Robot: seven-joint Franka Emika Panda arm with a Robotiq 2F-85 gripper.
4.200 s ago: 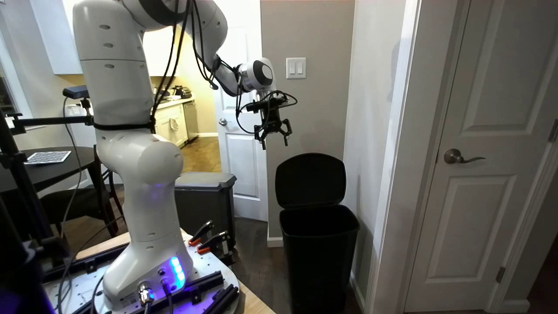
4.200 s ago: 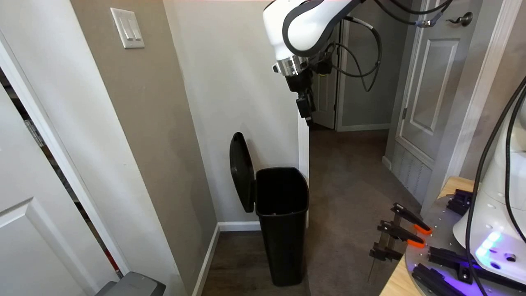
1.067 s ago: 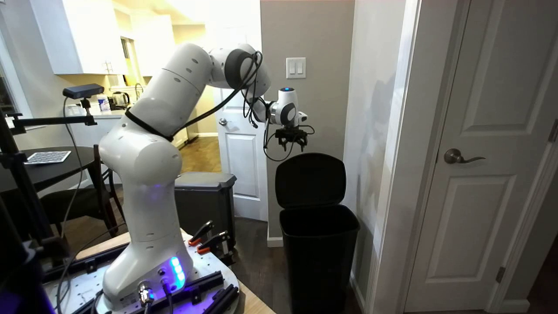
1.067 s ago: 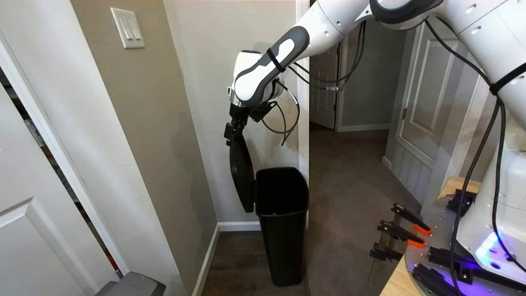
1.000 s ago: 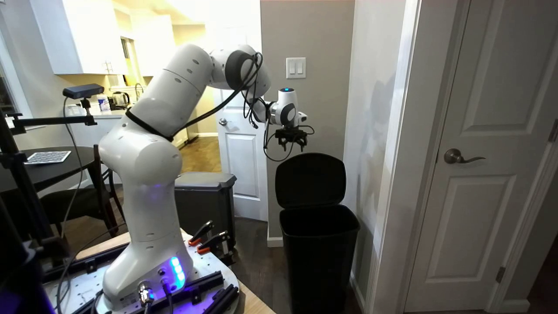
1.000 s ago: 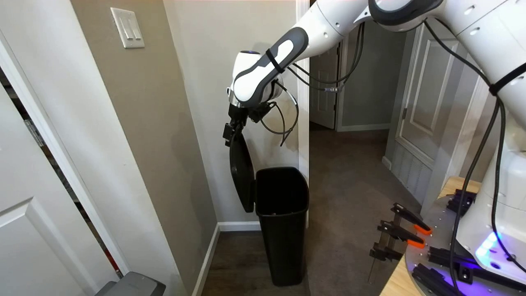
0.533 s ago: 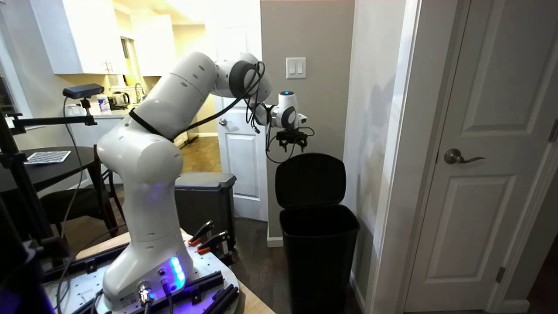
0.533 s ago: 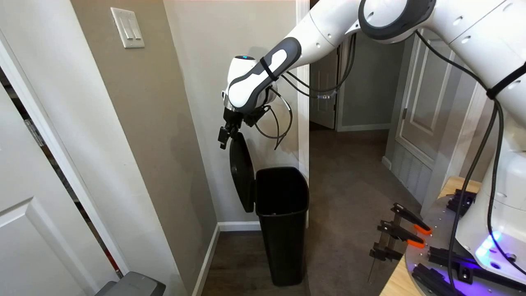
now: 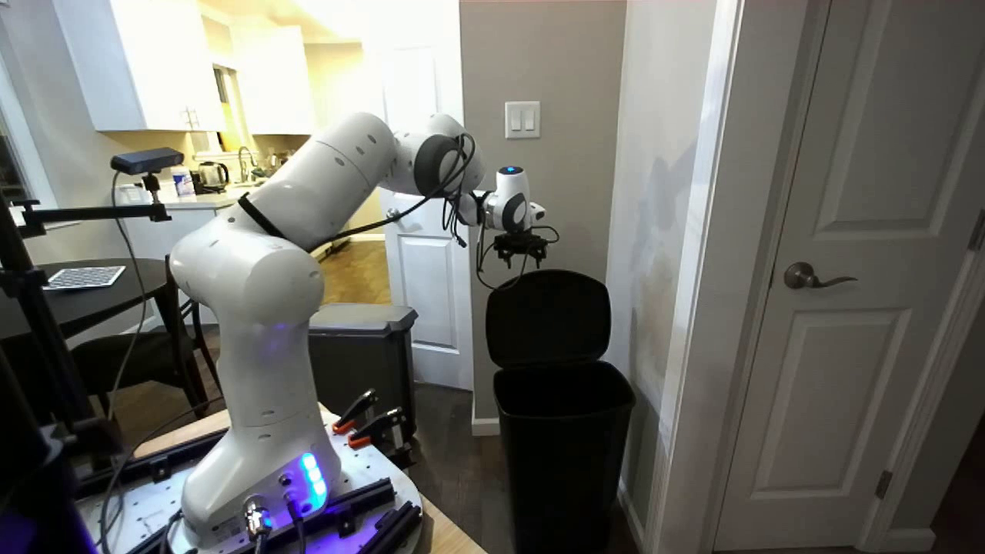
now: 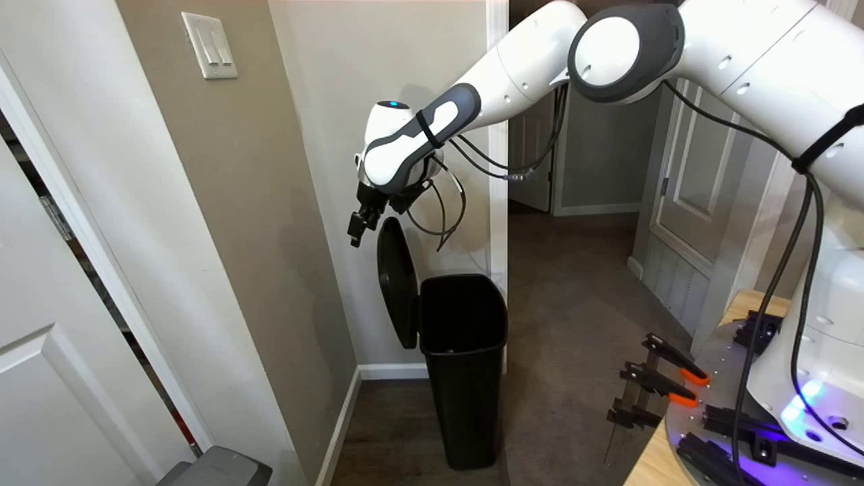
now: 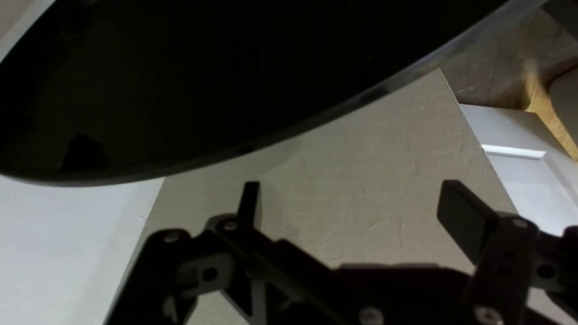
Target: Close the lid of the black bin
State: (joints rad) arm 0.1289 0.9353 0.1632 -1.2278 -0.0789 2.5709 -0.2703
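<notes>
Hovering near the rounded top edge of a raised, flat, matte black plastic lid (image 10: pixel 397 283), my black two-fingered gripper (image 10: pixel 356 236) pointed down at a slant with its fingers (image 11: pixel 467 221) spread well apart, a beige painted wall (image 11: pixel 343 198) showing between them in the wrist view. The lid leaned slightly back from the mouth of the tall, rectangular, matte black plastic bin (image 10: pixel 469 412) to whose rim it was hinged, leaving the top uncovered. In an exterior view my fingertips sat on the lid's outer side, between it and the beige painted wall, just beside the lid but apart from it; whether the gripper's body touched the lid's top edge, I could not tell. The bin stood upright on the dark floor (image 10: pixel 388 432), near a pale wall (image 10: pixel 378 47).

My jointed white arm (image 10: pixel 513 74) ran to the gripper from a white base (image 9: pixel 254 477) with a glowing blue light strip (image 9: pixel 313 478). Black clamps (image 10: pixel 651 379) with orange pads sat beside the base. A dark gray trash can (image 9: pixel 362 369) with a paler top showed between the base and the bin in an exterior view, and a white double light switch (image 9: pixel 522 120) was mounted on the beige painted wall.
</notes>
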